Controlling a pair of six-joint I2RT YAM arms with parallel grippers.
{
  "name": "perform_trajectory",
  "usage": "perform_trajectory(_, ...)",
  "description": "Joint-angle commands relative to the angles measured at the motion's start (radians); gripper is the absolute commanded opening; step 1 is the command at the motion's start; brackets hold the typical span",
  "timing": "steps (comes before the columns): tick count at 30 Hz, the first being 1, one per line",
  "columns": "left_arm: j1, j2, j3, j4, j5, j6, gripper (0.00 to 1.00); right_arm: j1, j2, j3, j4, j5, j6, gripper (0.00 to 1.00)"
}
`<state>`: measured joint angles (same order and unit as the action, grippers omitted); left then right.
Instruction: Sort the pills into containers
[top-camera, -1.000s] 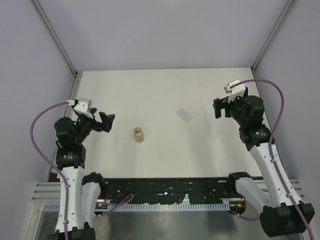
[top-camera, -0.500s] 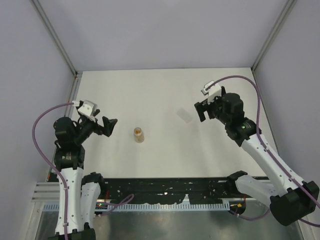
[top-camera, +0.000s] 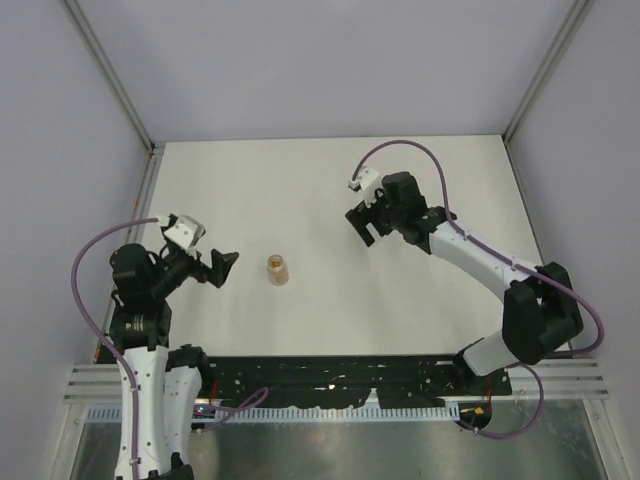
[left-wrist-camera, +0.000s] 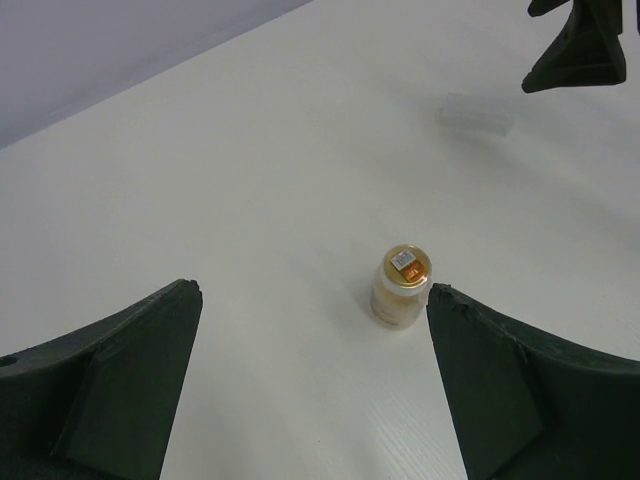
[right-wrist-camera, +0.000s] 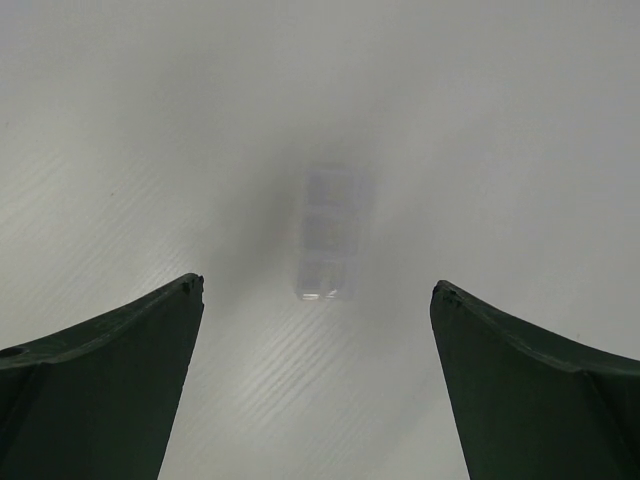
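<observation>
No text, label, brand or number is legible to you in any view. The amber vial (left-wrist-camera: 400, 287) and clear case (right-wrist-camera: 328, 232) on the counter (top-camera: 300, 180) show no readable marking.

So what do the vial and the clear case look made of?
Upright vial: likely clear plastic; pale translucent wall, orange cap at the top. Flat case with compartments: likely clear plastic, nearly colourless; the white table shows through it.

Bright, even light washes the white surface (top-camera: 330, 180), leaving only faint, soft shadows. In the right wrist view the clear case (right-wrist-camera: 330, 235) is out of focus inside a grey smudge of shadow. In the left wrist view the amber vial (left-wrist-camera: 401, 288) is sharp.
</observation>
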<state>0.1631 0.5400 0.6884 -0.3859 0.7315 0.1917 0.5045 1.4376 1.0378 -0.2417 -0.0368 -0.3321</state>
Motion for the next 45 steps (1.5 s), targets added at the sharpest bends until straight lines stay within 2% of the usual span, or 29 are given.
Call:
perform_trajectory(1,-0.002,-0.015,-0.001,-0.034,0.029,0.043,0.99,0.0,0.113,0.093,0.028,-0.044,-0.018,1.0)
perform_trajectory(9,-0.002,-0.014,0.019,-0.054,0.062,0.038,0.99,-0.018,0.27,0.128,0.004,-0.051,-0.048,0.92)
perform_trajectory(14,-0.004,-0.011,0.033,-0.061,0.074,0.038,0.99,-0.07,0.345,0.182,-0.07,-0.135,-0.042,0.86)
perform_trajectory(24,-0.007,-0.003,0.065,-0.061,0.088,0.031,0.99,-0.107,0.432,0.252,-0.171,-0.19,-0.058,0.71)
perform_trajectory(33,-0.01,0.006,0.095,-0.054,0.105,0.011,0.99,-0.109,0.475,0.275,-0.212,-0.173,-0.061,0.59)
perform_trajectory(35,-0.016,0.012,0.103,-0.05,0.105,0.002,0.99,-0.109,0.478,0.28,-0.212,-0.16,-0.061,0.54)
perform_trajectory(39,-0.031,0.031,0.132,-0.027,0.106,-0.061,0.99,-0.109,0.459,0.304,-0.245,-0.173,-0.068,0.35)
perform_trajectory(41,-0.04,0.051,0.161,-0.012,0.098,-0.119,0.99,-0.11,0.422,0.326,-0.28,-0.201,-0.073,0.28)
perform_trajectory(45,-0.077,0.104,0.224,0.022,0.037,-0.27,0.99,-0.106,0.289,0.363,-0.369,-0.293,-0.082,0.22)
